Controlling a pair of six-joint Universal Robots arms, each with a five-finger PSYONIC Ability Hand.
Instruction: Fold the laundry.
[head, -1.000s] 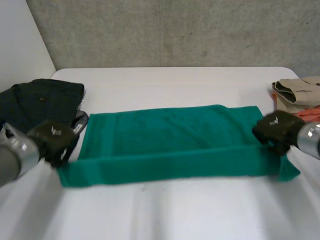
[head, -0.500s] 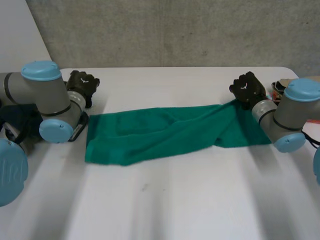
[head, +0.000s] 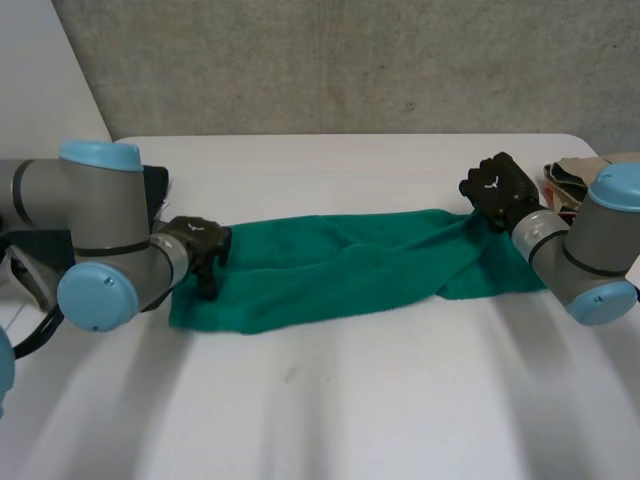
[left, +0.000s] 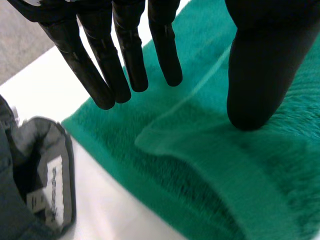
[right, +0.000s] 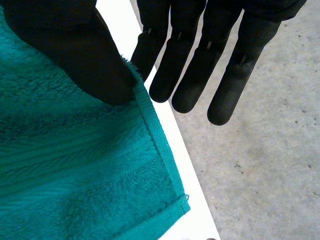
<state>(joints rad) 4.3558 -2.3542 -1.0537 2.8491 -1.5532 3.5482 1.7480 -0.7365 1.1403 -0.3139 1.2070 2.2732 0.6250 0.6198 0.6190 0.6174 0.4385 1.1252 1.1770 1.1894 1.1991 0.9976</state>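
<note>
A green towel (head: 340, 270) lies folded lengthwise across the white table (head: 350, 400). My left hand (head: 200, 248) is at the towel's left end. Seen from the left wrist, its fingers (left: 125, 55) are straight and spread over the towel (left: 210, 165), with the thumb resting on a raised fold. My right hand (head: 497, 188) is at the far right corner, which rises up to it. From the right wrist, the thumb (right: 75, 50) pinches the towel's edge (right: 75, 165) against straight fingers (right: 200, 65).
A dark garment (head: 152, 185) lies at the left behind my left arm, close to the towel's end (left: 30, 185). Beige and orange clothes (head: 572, 180) sit at the right table edge. The far table edge (right: 175, 135) runs beyond my right hand.
Both hands carried the near edge over to the far side. The left hand then let go, opened and came down onto the towel's left end. The right hand stayed at its corner.
</note>
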